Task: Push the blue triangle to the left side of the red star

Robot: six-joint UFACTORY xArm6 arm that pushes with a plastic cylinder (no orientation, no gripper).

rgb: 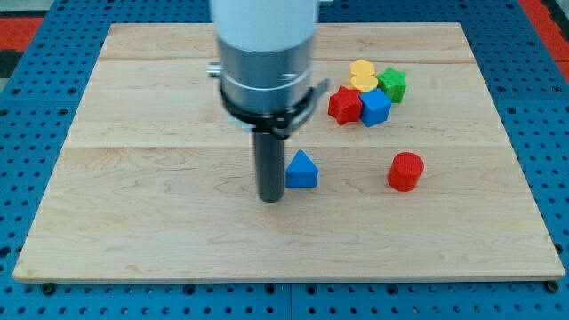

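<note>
- Here, my tip [271,197], the lower end of the straight dark rod, is resting on the pale wooden board [133,222] just left of the blue triangular block [301,171]; the two are looking close to touching, though I cannot tell for certain; there are no jaws on this rod to stand apart or together
- The blue triangular block is sitting near the board's middle, well below and to the view's left of the red star-shaped block [344,105]
- The red star-shaped block is lying in a tight cluster with a blue cube-like block [375,108], two yellow rounded blocks [362,75] and a green star-like block [392,84]
- A red cylindrical block [405,171] is standing alone at the view's right of the triangle
</note>
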